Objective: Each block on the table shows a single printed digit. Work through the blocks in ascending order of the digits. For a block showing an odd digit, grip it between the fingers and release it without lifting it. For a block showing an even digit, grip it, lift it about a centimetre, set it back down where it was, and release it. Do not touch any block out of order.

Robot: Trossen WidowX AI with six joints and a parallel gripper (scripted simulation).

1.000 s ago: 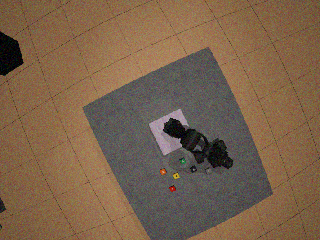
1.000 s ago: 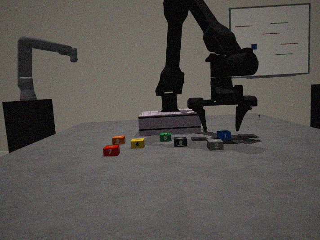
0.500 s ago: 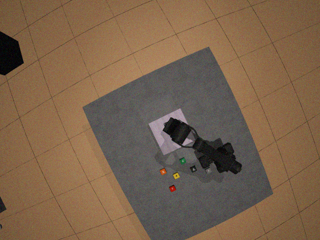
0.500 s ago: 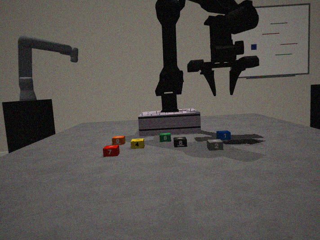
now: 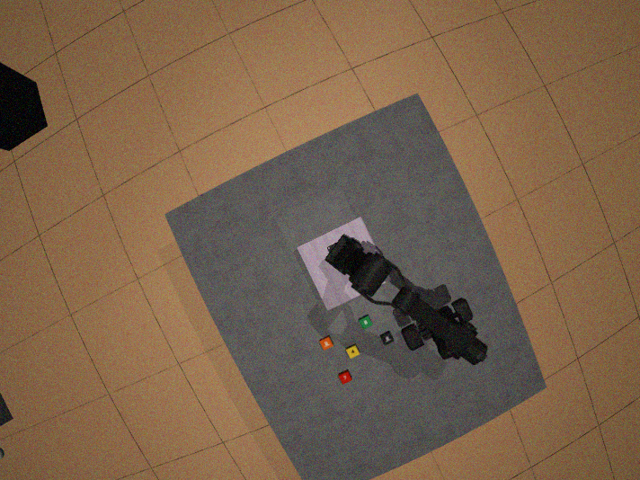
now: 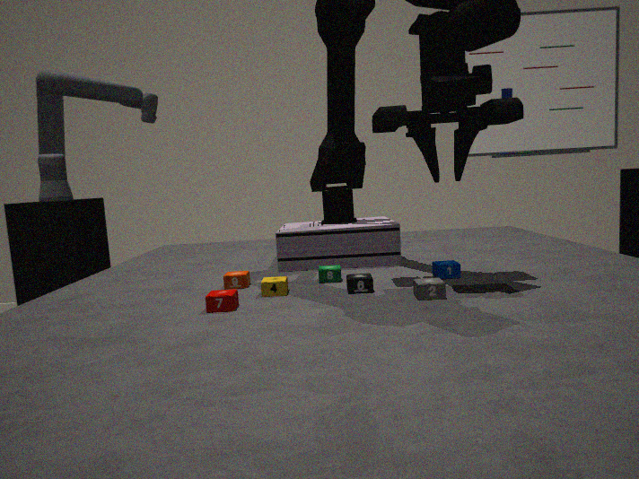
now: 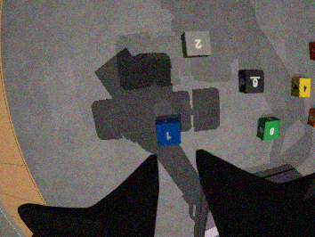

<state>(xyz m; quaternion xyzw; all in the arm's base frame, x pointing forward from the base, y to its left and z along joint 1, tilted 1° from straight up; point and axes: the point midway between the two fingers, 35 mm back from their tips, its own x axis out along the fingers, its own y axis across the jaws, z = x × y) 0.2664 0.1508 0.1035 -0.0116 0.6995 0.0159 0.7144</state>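
My gripper (image 6: 447, 179) (image 7: 176, 158) hangs high above the table, fingers pointing down, close together, with nothing between them. The blue block 1 (image 6: 447, 269) (image 7: 168, 132) sits on the table straight below it. The grey block 2 (image 6: 430, 289) (image 7: 196, 44) lies just in front of the blue one. To the left are the black block 6 (image 6: 359, 283) (image 7: 251, 81) (image 5: 386, 337), green block 8 (image 6: 329, 274) (image 7: 268, 128) (image 5: 365, 322), yellow block 4 (image 6: 274, 286) (image 7: 301, 86) (image 5: 352, 351), an orange block (image 6: 236, 280) (image 5: 325, 342) with an unclear digit, and red block 7 (image 6: 222, 300) (image 5: 344, 377). In the overhead view the arm hides blocks 1 and 2.
The arm's pale base plinth (image 6: 337, 242) (image 5: 315, 253) stands behind the blocks on the grey table top (image 5: 232, 247). A grey second arm (image 6: 51, 128) on a black box stands at the far left. A whiteboard (image 6: 567, 77) hangs on the back wall.
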